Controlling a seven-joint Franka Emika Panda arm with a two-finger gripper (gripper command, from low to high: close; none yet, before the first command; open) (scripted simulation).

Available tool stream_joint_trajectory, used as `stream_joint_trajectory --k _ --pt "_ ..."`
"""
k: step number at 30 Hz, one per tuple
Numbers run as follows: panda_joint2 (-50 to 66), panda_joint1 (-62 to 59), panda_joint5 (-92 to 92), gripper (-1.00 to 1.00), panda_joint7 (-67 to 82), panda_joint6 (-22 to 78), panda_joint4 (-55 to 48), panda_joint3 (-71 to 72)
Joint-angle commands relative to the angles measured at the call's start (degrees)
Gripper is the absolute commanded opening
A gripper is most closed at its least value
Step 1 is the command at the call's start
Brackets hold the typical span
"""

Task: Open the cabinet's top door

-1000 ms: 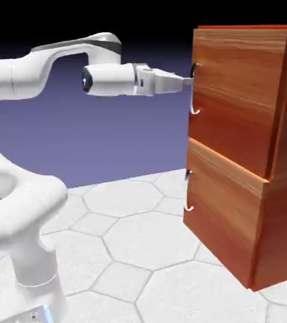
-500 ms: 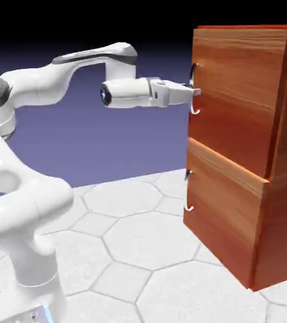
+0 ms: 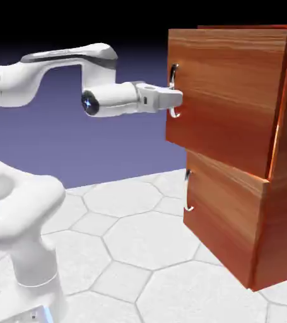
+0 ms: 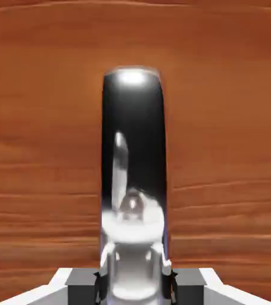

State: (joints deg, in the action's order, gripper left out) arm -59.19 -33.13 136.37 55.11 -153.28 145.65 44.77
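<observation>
The cabinet of reddish-brown wood stands at the exterior view's right. Its top door stands out from the cabinet's body, further left than the lower panel. My gripper reaches level from the left and is shut on the top door's silver handle. In the hand view the handle rises as a wide dark shiny bar between my fingertips, with my gripper at the bottom edge. The door's wood grain fills the rest.
The lower panel carries its own silver handle, below and a little right of my hand. The white arm rises at the lower left over a white floor of hexagonal tiles.
The gripper went from open to shut on the top door's handle. It then drew back to the left, and the top door came out from the cabinet with it.
</observation>
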Motion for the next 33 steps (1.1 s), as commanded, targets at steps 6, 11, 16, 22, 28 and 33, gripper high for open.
stream_joint_trajectory --k 6,11,16,22,28,33 --pt "-4.4 9.4 -11.2 -1.00 -2.2 9.1 9.2 -12.5" --pt "-8.5 13.8 -21.9 -1.00 -4.2 17.0 14.8 -22.8" --pt "-11.5 15.4 -32.8 -1.00 -5.7 25.3 18.2 -33.2" --pt "-12.4 15.2 -45.5 -1.00 -6.3 35.6 19.3 -45.7" --pt "-9.6 15.0 -57.5 -1.00 -5.4 46.5 17.2 -58.1" --pt "-4.5 16.5 -66.8 -1.00 -3.7 56.2 12.8 -68.5"
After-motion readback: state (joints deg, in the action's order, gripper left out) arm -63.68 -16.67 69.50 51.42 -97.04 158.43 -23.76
